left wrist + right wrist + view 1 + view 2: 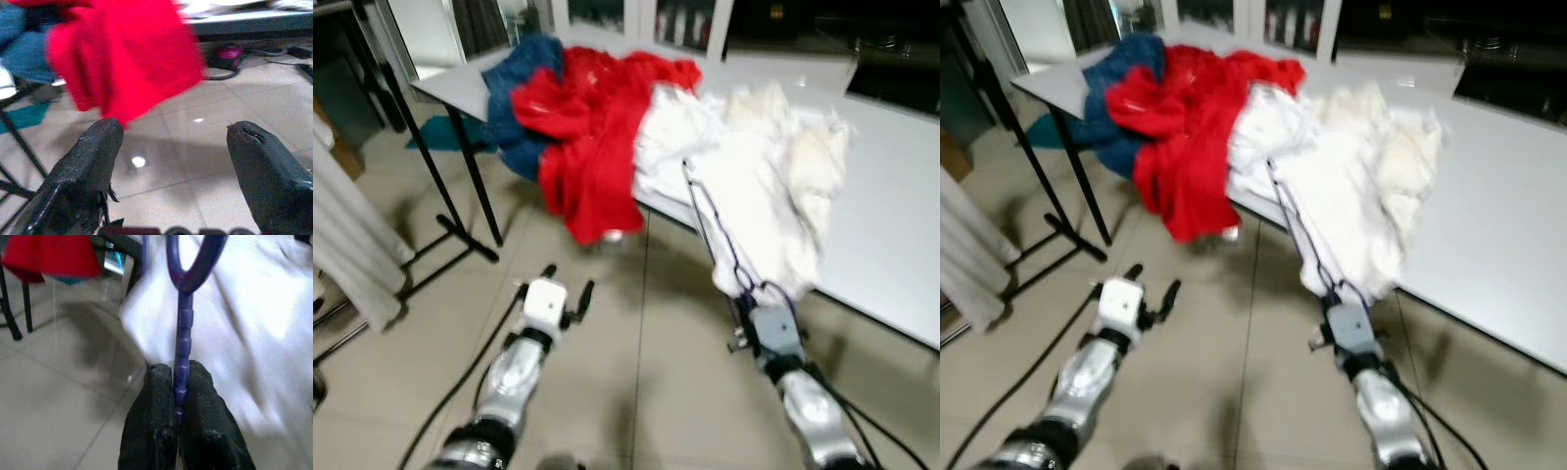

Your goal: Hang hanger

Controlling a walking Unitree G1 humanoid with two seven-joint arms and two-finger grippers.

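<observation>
A thin purple hanger (710, 220) runs up from my right gripper (749, 294) against the white clothes (754, 166) that hang over the table's front edge. In the right wrist view my right gripper (175, 369) is shut on the hanger's ridged purple stem (182, 328), with the white fabric just behind it. My left gripper (569, 278) is held low over the tiled floor, open and holding nothing. Its two black fingers (93, 152) stand wide apart in the left wrist view, facing the hanging red garment (122, 54).
A white table (891, 215) carries a heap of red (592, 127), blue (524, 78) and white clothes. Black stand legs (460, 230) and pale hanging fabric (342, 245) are at the left. A black cable (460, 382) runs from my left gripper along my left arm.
</observation>
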